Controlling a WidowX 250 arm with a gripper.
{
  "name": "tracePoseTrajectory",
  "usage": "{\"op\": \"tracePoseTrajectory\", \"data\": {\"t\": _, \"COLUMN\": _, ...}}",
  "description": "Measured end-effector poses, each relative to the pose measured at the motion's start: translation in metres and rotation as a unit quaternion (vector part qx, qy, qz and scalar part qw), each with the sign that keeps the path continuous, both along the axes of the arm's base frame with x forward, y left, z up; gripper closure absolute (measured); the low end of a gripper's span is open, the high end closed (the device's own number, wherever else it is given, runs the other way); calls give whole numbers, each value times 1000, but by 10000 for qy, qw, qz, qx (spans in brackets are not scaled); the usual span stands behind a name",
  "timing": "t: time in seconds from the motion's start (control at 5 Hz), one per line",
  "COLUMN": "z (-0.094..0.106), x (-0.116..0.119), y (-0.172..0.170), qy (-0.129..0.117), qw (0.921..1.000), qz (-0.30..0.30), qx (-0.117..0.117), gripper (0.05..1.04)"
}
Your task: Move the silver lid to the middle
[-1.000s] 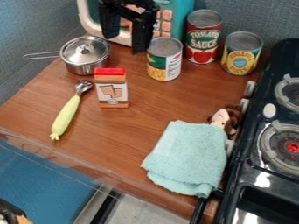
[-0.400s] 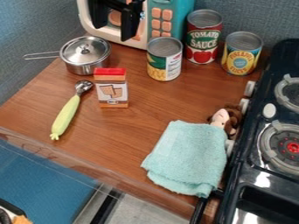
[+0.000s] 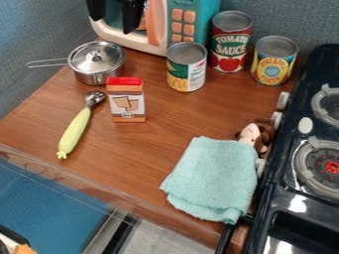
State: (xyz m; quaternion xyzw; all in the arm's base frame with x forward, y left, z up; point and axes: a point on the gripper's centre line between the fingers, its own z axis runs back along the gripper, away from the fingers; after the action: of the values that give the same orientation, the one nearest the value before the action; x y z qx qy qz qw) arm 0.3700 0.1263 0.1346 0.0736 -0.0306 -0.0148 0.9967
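On the counter, a red-topped box (image 3: 126, 100) stood upright. Just behind, the silver lid (image 3: 84, 58) sat on its small pot (image 3: 99, 78), at the counter's far left. Beyond, before the toy microwave (image 3: 161, 48), hung the black gripper (image 3: 114, 24), fingers apart, holding nothing. The reach seemed in hand; next it needed lowering around the lid's knob (image 3: 97, 55).

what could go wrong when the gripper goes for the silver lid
The small knob on the silver lid might slip from the grip. Carried low toward the middle, the lid could tip the red-topped box, which stands upright right by the pot. A poor lift might drag the pot along.
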Motion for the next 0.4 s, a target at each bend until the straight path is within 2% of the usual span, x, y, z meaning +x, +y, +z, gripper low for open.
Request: {"op": "tracePoseTrajectory", "data": {"t": 0.4, "z": -10, "x": 15, "y": 30, "qy": -46, "qw": 9989, "qz": 454, "qx": 66, "gripper": 83}}
